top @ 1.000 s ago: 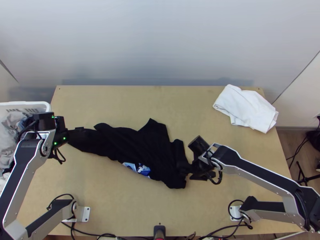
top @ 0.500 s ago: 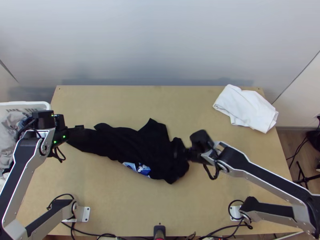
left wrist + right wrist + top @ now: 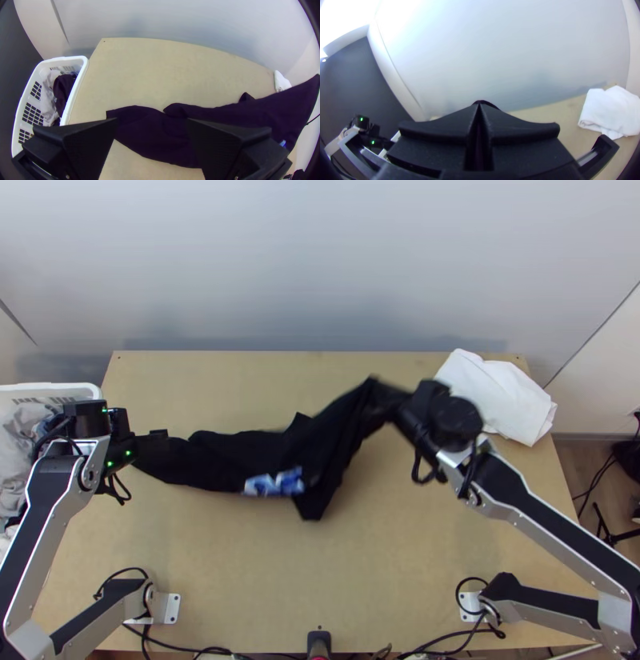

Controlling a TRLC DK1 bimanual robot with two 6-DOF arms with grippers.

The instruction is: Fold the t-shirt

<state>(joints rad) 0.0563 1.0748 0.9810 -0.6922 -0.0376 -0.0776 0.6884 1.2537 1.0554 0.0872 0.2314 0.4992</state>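
Observation:
The black t-shirt (image 3: pixel 232 460) lies bunched in a long strip across the table, its right part raised off the surface, its blue-and-white print facing the near edge. At that raised end is my right gripper (image 3: pixel 386 404); in the right wrist view the right gripper (image 3: pixel 479 104) is shut on the cloth, a dark edge showing behind the tips. My left gripper (image 3: pixel 156 442) is over the shirt's left end. Seen from its wrist, the left gripper (image 3: pixel 151 120) is open, with the shirt (image 3: pixel 150 133) beneath and between its fingers.
A folded white cloth (image 3: pixel 496 396) lies at the table's back right, close to the right arm. Beyond the table's left edge stands a white basket (image 3: pixel 80 390) with clothes inside. Bare wood (image 3: pixel 240 580) stretches along the near side.
My right gripper has moved up and toward the back of the table, lifting the shirt's right end, and the near corner has drawn inward. The left arm has kept still.

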